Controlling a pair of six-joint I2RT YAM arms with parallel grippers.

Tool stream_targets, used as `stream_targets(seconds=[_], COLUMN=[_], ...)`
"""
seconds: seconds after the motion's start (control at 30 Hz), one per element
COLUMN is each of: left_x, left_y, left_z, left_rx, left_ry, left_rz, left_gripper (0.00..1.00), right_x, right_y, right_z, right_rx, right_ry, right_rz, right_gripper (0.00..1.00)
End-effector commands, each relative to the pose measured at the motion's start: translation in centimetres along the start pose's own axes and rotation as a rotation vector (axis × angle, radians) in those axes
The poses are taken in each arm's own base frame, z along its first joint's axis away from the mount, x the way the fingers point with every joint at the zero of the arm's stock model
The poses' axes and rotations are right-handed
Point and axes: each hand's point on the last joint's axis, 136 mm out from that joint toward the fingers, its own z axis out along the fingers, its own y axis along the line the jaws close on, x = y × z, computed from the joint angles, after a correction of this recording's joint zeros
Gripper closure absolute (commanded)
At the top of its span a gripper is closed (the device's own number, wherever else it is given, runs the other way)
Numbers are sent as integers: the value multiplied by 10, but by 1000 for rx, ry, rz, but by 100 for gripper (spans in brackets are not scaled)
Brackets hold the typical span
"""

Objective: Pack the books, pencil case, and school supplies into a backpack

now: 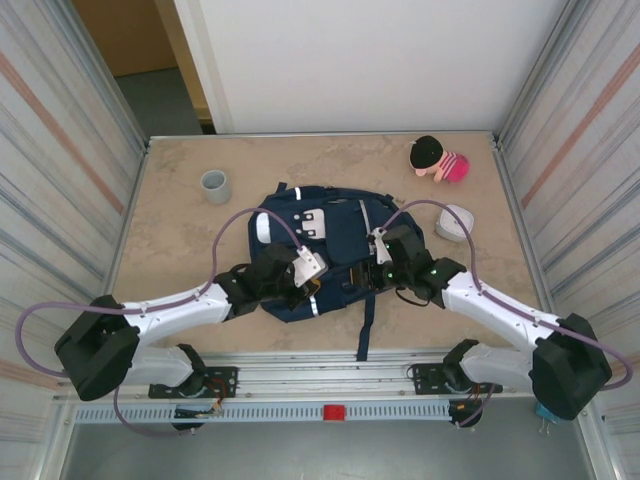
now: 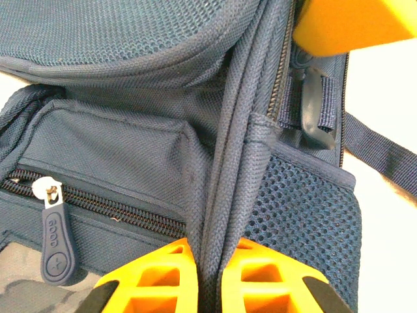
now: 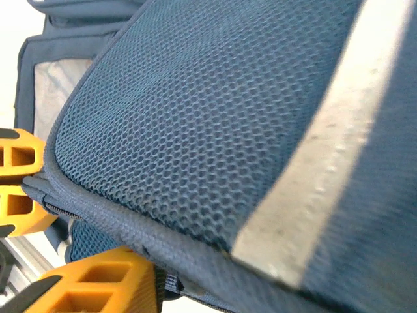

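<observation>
At frame centre, left gripper (image 2: 208,253) clamps the backpack (image 1: 345,225) seam; right gripper (image 3: 78,228) straddles its edge (grip indeterminate).

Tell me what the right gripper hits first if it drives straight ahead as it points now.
The backpack: its piped edge lies between the right gripper's parted fingers, so any advance likely presses into its mesh.

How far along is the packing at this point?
Done: cannot tell, the backpack hides its contents. In hand: left fingers clamp its seam, right fingers straddle its edge. Left: maybe the grey cup, standing on the table.
</observation>
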Motion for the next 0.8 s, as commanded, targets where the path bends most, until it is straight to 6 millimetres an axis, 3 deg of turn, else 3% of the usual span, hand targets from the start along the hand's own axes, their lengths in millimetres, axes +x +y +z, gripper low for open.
stream_targets(seconds=[0.0, 0.1, 0.17, 0.27, 0.4, 0.6, 0.77], left_x=[-14, -14, -14, -11, 1, 27, 31], left_y=[-23, -23, -23, -18, -5, 20, 25], left_z=[-5, -6, -7, -8, -9, -14, -17], left_rx=[114, 116, 111, 82, 9, -136, -170], left_ry=[-56, -58, -62, -54, -1, 115, 128], left_rz=[6, 0, -2, -8, -22, -55, -71], left_gripper=[98, 98, 98, 98, 99, 99, 97], right_x=[-29, -35, -36, -35, -28, -18, -17], right_y=[22, 29, 24, -3, -27, -68, -66], right_z=[-2, -1, -1, -6, -20, -50, -50], right_rx=[-81, -109, -70, 90, 161, 229, 148], right_ry=[-76, -82, -83, -84, -77, -63, -34], right_rz=[-61, -75, -72, -49, -32, 39, 54], right_gripper=[59, 59, 66, 87, 98, 100, 100])
